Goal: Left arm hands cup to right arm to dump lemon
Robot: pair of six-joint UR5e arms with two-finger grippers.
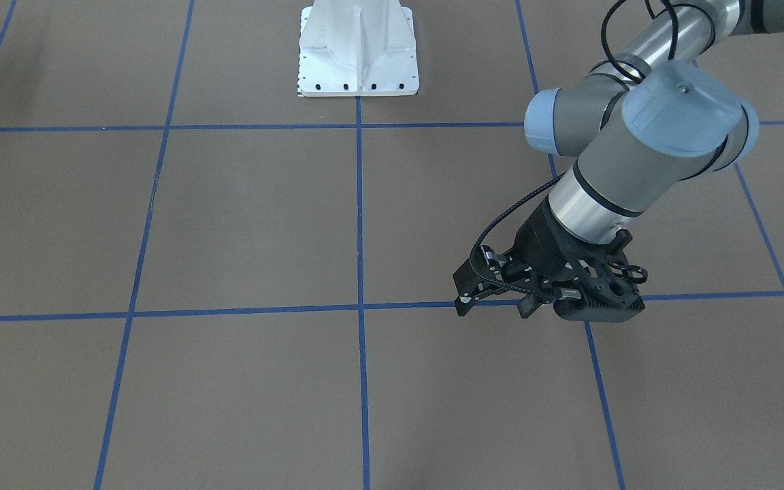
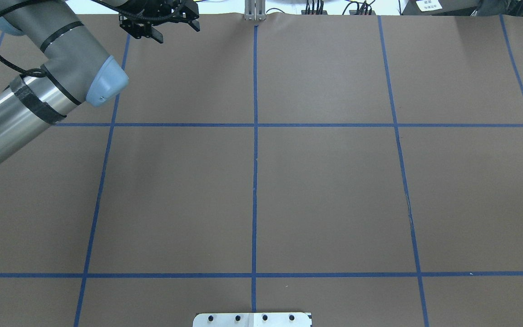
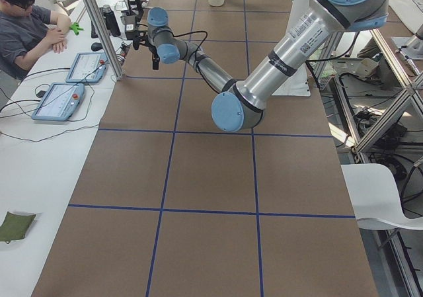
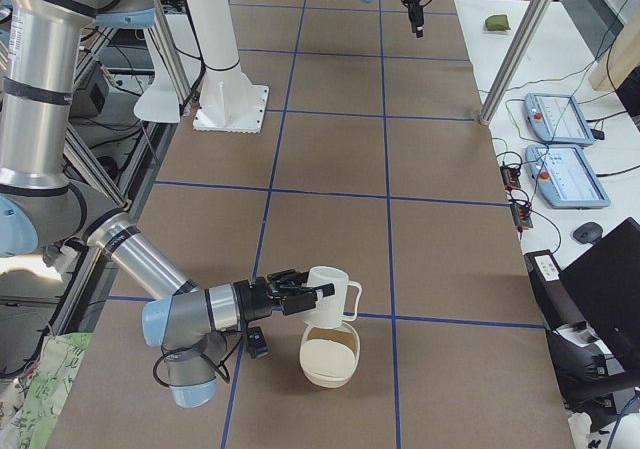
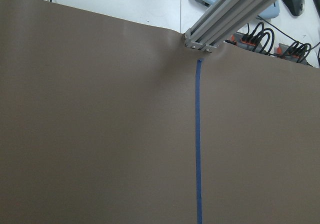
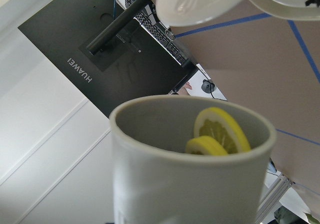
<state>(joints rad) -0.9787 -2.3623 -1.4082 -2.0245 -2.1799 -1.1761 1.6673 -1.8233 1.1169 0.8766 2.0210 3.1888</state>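
Observation:
The white cup (image 4: 328, 291) hangs over a cream bowl (image 4: 328, 357) near the table's right end, held by my right gripper (image 4: 303, 297). In the right wrist view the cup (image 6: 190, 174) fills the frame, with yellow lemon slices (image 6: 222, 131) inside it and the bowl (image 6: 200, 4) at the top edge. My left gripper (image 1: 493, 309) is open and empty, high over the table on the operators' side. It also shows in the overhead view (image 2: 175, 32).
The white robot base plate (image 1: 358, 54) stands at the table's middle on the robot's side. An aluminium post (image 5: 220, 19) stands at the far edge by the left gripper. An operator (image 3: 26, 26) and teach pendants (image 4: 565, 149) are at the side table.

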